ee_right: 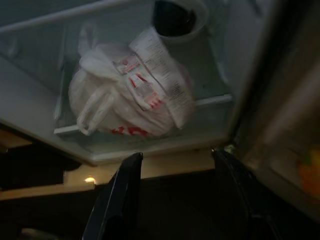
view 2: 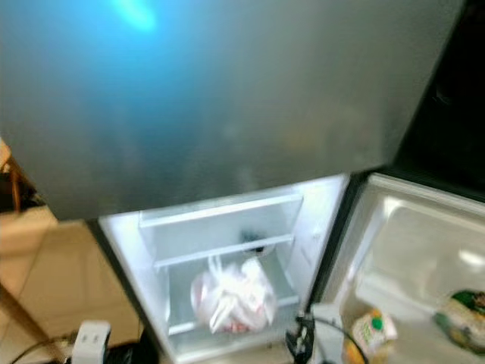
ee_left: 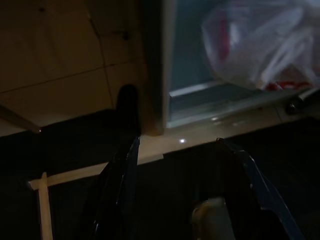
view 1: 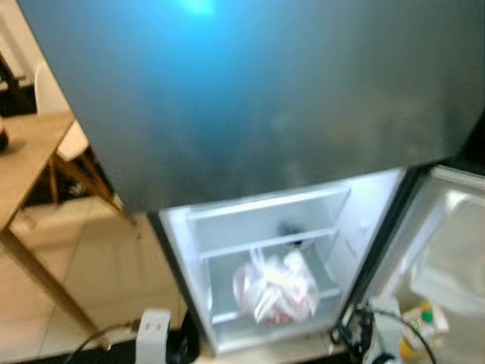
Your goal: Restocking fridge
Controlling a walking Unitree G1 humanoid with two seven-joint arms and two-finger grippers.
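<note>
So we see the fridge (view 1: 258,227) with its lower door (view 2: 413,258) swung open and the upper door (view 1: 250,98) shut above it. A white plastic bag (view 1: 276,288) with red print sits inside the fridge on the lowest shelf (ee_right: 150,142), with a dark cup (ee_right: 175,17) behind it. A juice carton stands in the door bin. Left tool (ee_left: 180,150) hangs low just outside the fridge, fingers spread, holding nothing. Right tool (ee_right: 175,160) (same state) hangs before the bag. A wooden surface (view 1: 26,163) stands beside the fridge.
</note>
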